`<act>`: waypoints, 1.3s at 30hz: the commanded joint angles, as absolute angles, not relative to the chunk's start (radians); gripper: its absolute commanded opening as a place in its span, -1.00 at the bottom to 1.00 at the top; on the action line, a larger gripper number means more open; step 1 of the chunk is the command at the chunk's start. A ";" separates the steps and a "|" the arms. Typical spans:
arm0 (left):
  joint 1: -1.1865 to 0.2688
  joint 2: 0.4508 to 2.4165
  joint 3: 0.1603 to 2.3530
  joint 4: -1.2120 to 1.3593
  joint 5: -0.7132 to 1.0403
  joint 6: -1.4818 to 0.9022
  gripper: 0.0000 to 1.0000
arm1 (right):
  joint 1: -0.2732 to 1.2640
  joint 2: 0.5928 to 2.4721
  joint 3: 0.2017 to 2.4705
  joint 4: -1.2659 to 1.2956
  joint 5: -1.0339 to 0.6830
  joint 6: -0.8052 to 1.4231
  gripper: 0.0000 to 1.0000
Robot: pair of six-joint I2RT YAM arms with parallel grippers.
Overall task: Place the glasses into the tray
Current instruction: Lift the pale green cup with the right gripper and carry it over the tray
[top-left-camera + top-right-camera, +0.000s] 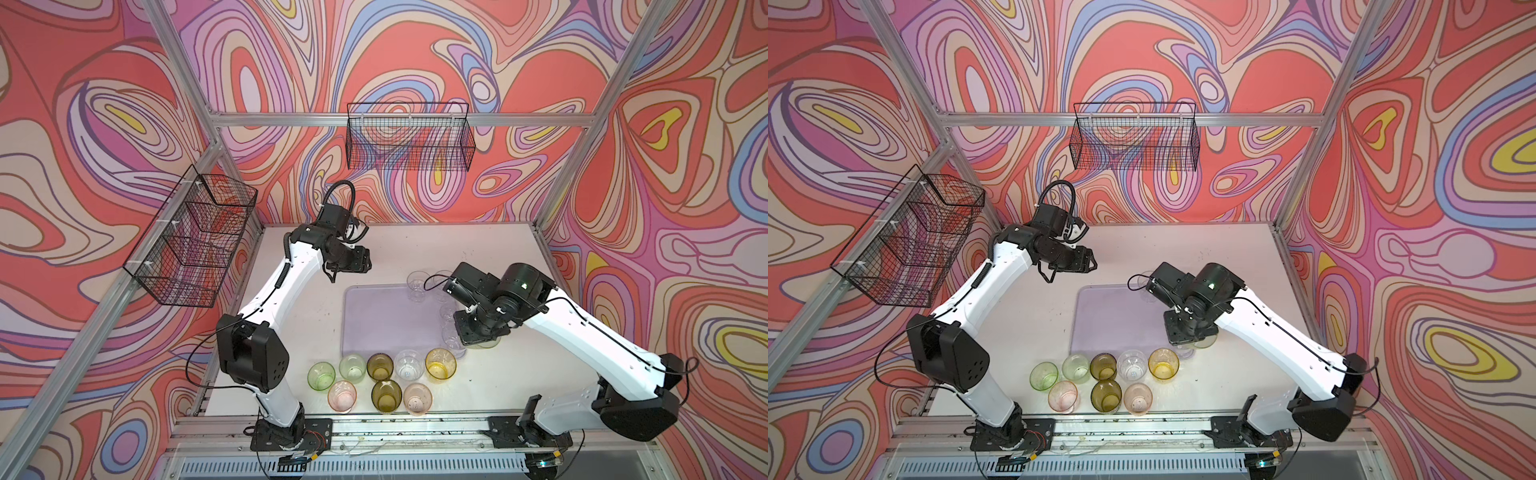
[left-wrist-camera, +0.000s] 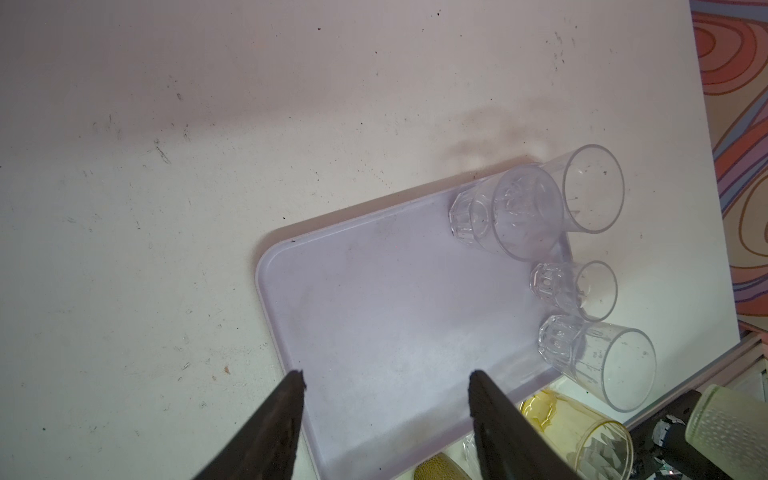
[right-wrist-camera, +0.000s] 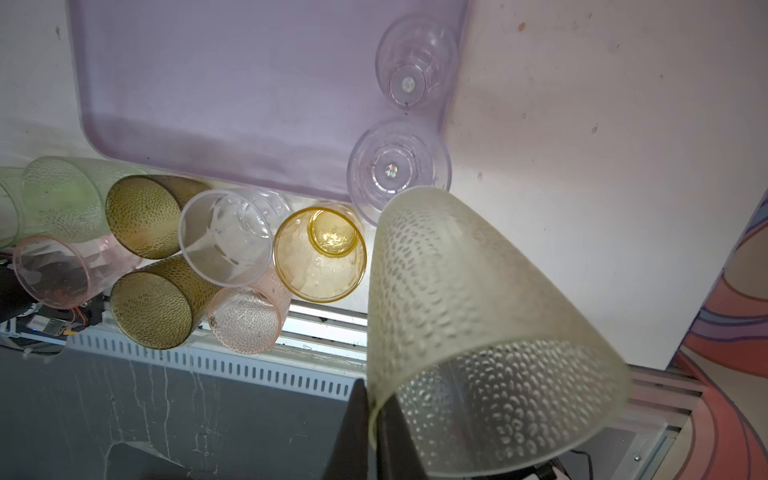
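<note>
Pale green dimpled plastic tumbler (image 3: 478,324) is clamped by its rim in my right hand (image 3: 372,415), just off the lower right corner of the flat lilac translucent tray (image 1: 382,320) in a top view. I judge this the carry step: next I swing it over bare tray floor, avoiding the clear tumblers (image 2: 519,212) at that edge, and release it upright. My left hand (image 2: 386,382) hangs empty, fingers apart, near the tray's upper left corner.

In both top views the right arm (image 1: 540,316) hides the right end effector (image 3: 372,401), most of the pale glass (image 1: 488,344) and parts of the clear glasses (image 1: 452,338) along the tray (image 1: 374,324) rim; the left end effector (image 2: 386,380) fingers run off the wrist view's edge
</note>
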State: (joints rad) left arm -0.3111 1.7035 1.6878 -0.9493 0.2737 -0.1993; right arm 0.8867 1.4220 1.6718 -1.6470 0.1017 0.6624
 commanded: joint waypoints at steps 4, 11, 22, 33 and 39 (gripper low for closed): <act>-0.303 1.707 1.713 -0.972 0.298 -0.204 0.33 | 0.825 1.502 1.768 -1.675 0.125 0.528 -1.00; -0.303 1.712 1.713 -0.972 0.306 -0.203 0.33 | 0.780 1.569 1.836 -1.622 0.114 0.461 -1.00; -0.300 1.715 1.713 -0.972 0.304 -0.205 0.33 | 0.768 1.712 1.961 -1.605 0.095 0.361 -1.00; -0.274 1.713 1.709 -0.964 0.322 -0.212 0.33 | 0.754 1.838 2.008 -1.548 0.036 0.284 -1.00; -0.250 1.715 1.715 -0.966 0.340 -0.216 0.33 | 0.739 1.908 2.029 -1.519 0.016 0.243 -1.00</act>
State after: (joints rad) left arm -0.2707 1.7039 1.6878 -0.9493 0.3180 -0.2108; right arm 0.7490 1.8893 1.9991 -1.5509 0.0322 0.2783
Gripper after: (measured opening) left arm 0.664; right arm 0.049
